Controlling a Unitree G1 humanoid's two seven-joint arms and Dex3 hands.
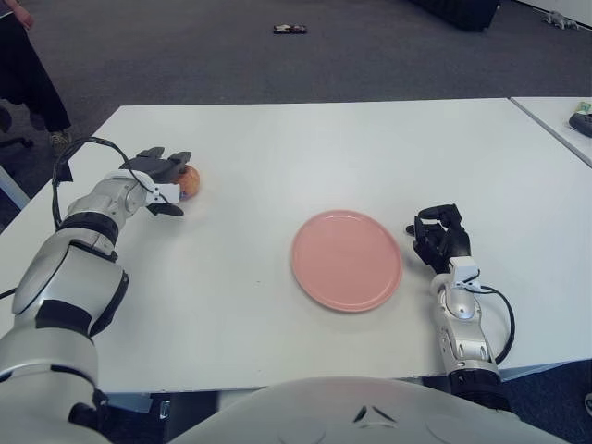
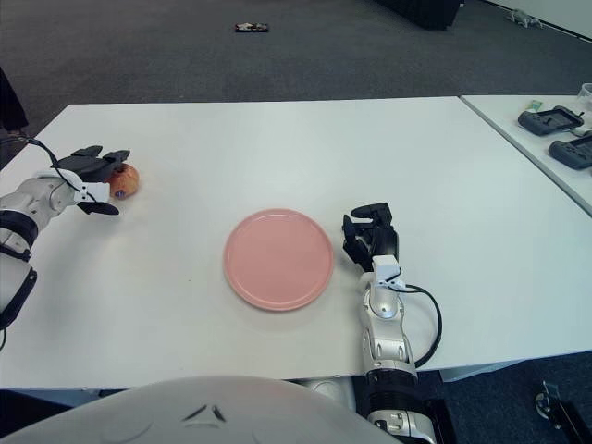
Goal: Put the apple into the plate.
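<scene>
The apple [image 1: 189, 180] sits on the white bench [image 1: 305, 148], well left of the empty pink plate [image 1: 347, 259]. My left hand [image 1: 163, 176] is beside it, fingers spread around it, not yet gripping. My right hand [image 1: 438, 238] shows curled just right of the plate; lifting and carrying remain.

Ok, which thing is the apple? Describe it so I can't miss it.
On the white table, look far left of the pink plate. The apple sits at the left hand's fingertips: small, round, orange-red, the only fruit there.
</scene>
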